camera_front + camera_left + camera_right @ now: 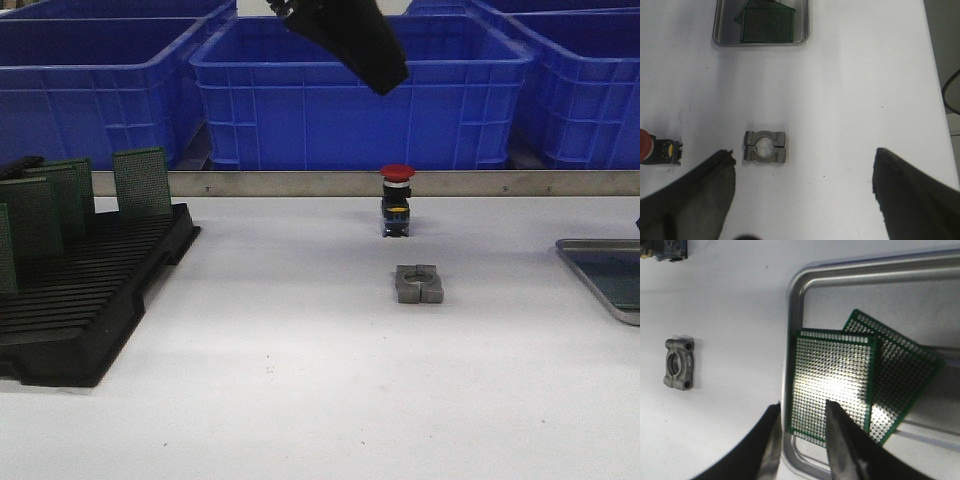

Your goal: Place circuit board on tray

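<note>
Two green perforated circuit boards lie flat in the tray, the upper board partly overlapping the lower board, which sits skewed beneath it. The upper one has its long edge close along the tray's rim on the side nearest the small grey metal clamp block, which rests out on the white table well apart from the tray. The right gripper hovers right at that rim; its fingers are slightly apart, one over the table just outside the rim and the other over the board's near corner, and I cannot tell whether they pinch anything. The left gripper hangs high over the clamp block with its jaws spread wide and nothing between them. More boards stand upright in the black slotted rack, far from the tray on the other side of the clamp block, with the red-capped push button just beyond the block. These boards look thin, light and stiff, more likely to slide or tip than to bend, and smooth enough to skate on the metal floor. My guess is that an edge pinch across the thickness, near the middle of a free side, suits them best, with modest force since the holed laminate could chip at a corner.
</note>
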Robot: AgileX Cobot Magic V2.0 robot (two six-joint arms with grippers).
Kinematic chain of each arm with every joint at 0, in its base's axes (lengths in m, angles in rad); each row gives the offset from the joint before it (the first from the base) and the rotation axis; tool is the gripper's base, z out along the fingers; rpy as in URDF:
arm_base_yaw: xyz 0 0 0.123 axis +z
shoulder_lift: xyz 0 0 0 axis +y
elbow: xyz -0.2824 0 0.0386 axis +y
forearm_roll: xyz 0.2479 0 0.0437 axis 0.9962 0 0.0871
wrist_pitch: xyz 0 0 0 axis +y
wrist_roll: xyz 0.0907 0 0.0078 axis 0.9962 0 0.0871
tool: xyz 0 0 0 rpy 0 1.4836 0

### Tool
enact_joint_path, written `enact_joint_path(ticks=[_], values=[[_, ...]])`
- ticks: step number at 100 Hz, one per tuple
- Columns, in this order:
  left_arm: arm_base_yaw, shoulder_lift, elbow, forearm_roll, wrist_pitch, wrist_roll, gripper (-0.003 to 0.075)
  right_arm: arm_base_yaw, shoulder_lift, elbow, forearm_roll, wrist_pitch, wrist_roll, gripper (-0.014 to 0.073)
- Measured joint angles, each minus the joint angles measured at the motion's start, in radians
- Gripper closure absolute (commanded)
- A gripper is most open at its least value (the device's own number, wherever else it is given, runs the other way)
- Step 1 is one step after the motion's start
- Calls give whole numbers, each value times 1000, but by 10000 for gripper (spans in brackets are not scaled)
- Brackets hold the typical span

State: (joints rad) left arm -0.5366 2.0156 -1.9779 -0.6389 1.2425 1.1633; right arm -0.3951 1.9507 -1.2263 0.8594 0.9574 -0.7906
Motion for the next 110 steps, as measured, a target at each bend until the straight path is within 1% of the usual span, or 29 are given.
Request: enact_joint_path(ticks=[15, 22, 49, 83, 110], values=[[0, 0, 0, 0, 0, 0, 185, 0, 0, 0, -4, -20, 0, 213], [0, 0, 0, 0, 0, 0, 185, 0, 0, 0, -6, -22, 0, 191], [0, 0, 0, 0, 0, 0, 185, 0, 0, 0, -6, -20, 0, 190], [0, 0, 0, 0, 0, 0, 185, 0, 0, 0, -6, 28, 0, 190], [0, -17, 0, 0, 0, -53, 185, 0, -12, -19, -8, 49, 0, 190]])
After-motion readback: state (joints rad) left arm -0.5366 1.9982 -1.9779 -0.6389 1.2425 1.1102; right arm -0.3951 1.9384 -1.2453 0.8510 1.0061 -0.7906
